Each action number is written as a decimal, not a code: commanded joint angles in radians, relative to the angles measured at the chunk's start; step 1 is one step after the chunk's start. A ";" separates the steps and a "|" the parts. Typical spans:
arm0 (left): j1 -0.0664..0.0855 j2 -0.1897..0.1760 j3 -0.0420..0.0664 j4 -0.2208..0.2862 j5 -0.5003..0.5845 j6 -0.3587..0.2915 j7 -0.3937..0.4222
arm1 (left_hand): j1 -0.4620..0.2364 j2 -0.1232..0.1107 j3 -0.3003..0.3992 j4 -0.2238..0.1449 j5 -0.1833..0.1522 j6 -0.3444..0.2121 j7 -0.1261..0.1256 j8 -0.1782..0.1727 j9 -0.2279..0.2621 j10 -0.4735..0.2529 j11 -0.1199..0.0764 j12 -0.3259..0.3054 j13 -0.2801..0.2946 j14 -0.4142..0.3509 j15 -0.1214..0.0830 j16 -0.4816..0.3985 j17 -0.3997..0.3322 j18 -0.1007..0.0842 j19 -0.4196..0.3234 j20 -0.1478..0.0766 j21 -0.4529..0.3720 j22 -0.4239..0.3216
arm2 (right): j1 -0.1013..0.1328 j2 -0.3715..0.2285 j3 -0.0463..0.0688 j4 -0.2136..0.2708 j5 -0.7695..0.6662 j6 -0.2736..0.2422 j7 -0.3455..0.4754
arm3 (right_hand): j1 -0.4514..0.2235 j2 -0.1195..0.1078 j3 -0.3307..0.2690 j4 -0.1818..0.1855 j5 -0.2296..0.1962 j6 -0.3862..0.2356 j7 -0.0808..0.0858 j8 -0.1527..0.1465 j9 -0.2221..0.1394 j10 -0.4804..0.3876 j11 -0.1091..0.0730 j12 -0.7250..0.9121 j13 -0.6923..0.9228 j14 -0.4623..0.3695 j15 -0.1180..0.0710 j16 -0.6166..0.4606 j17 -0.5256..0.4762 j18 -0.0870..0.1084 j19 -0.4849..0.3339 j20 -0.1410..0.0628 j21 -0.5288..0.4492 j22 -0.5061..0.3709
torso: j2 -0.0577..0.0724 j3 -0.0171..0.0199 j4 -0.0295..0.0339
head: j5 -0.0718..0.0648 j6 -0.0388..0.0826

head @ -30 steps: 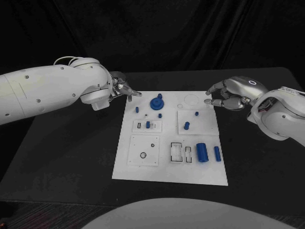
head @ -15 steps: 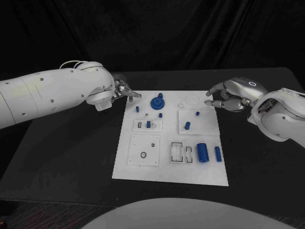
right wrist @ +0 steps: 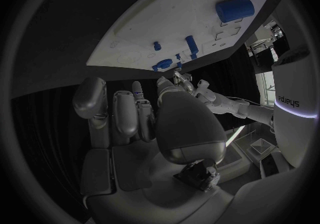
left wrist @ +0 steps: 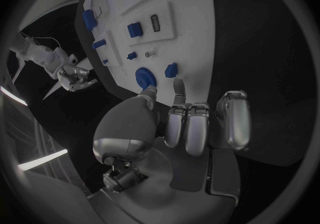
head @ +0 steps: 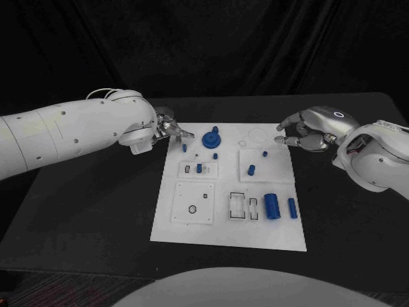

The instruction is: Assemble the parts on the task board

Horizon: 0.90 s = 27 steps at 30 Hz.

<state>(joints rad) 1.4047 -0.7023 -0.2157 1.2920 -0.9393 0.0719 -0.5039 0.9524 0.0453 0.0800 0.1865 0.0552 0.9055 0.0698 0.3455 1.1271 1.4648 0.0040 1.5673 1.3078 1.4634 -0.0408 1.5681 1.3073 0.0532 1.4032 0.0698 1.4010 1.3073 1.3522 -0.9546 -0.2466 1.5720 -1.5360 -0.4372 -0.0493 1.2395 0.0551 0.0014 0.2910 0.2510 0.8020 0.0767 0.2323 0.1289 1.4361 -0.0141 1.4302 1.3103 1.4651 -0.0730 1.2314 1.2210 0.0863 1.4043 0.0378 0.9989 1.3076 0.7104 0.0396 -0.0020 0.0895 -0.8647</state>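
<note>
- Left hand (head: 168,128): empty, fingers extended and apart, at the board's far left corner beside a small blue peg (head: 185,147).
- Board (head: 225,234): mid-table (head: 85,211), carrying blue parts.
- Right hand (head: 306,133): fingers curled, holding nothing, at the far right corner.

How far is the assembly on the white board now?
Early, it seems. Several small blue parts lie or stand on the white task board; which are seated is unclear. The left hand hovers near the board's far left corner, the right hand by its far right; neither holds anything.
</note>
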 commanded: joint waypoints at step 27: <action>-0.019 0.001 0.001 0.004 0.003 0.067 0.008 | 0.060 0.022 0.006 -0.029 0.056 0.000 0.001 -0.003 0.003 0.106 0.005 0.003 0.263 0.107 0.009 0.003 0.263 0.005 -0.013 0.011 -0.021 0.177 | -0.003 -0.004 0.000 0.002 -0.006 0.003 -0.005 | 0.011 0.002 0.000 -0.002 0.008 0.007 0.003 -0.005 -0.003 -0.005 0.001 -0.004 0.058 0.017 0.000 -0.005 -0.001 0.014 -0.007 0.002 -0.007 0.128 | 0.000 0.0003 0.0017 | -0.001 -0.001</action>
<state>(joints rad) 1.3874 -0.7040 -0.2156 1.2965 -0.9394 0.1263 -0.5029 1.0014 0.0675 0.0849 0.1651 0.1025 0.9056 0.0698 0.3455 1.1297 1.4652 0.0043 1.5673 1.3078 1.4670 -0.0373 1.5681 1.3073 0.0532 1.3961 0.0768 1.3843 1.3073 1.3516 -0.9565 -0.2468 1.5720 -1.5359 -0.4365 -0.0491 1.2395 0.0551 0.0014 0.2910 0.2554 0.8020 0.0767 0.2323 0.1279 1.4361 -0.0141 1.4308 1.3099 1.4651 -0.0730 1.2314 1.2211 0.0863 1.4043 0.0378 0.9950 1.3074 0.7104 0.0401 0.0004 0.0875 -0.8644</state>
